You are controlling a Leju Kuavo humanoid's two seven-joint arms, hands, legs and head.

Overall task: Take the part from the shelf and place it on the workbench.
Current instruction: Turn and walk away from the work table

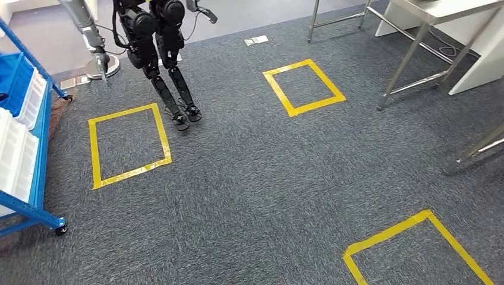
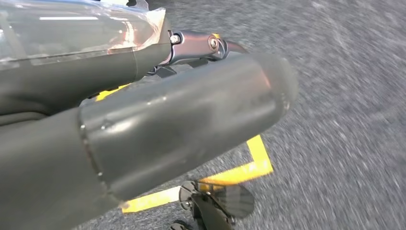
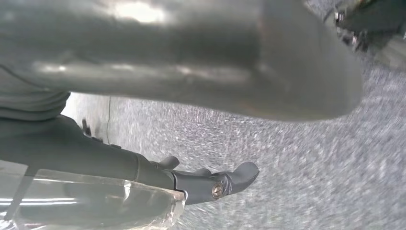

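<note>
Where head view looks down, grey carpet (image 1: pixel 249 196) bears three yellow tape squares (image 1: pixel 128 145); blue shelf (image 1: pixel 35 148) with white bins at left, steel-legged counter (image 1: pixel 440 35) at far right, second humanoid (image 1: pixel 157 53) standing beyond.

Left wrist view: left robot hand (image 2: pixel 158 129) close, blurred, above carpet; grasp cannot tell.

Right wrist view: right robot hand (image 3: pixel 201 76), fingers extended, nothing visibly held. Part's whereabouts cannot tell.

Rough, matt grey carpet (image 1: pixel 267 178) covers the floor, marked with glossy yellow tape squares (image 1: pixel 127 145). The shelf (image 1: pixel 37 178) is blue painted metal holding smooth white plastic bins (image 1: pixel 18 157). The workbench legs (image 1: pixel 410 53) are shiny bare steel.
</note>
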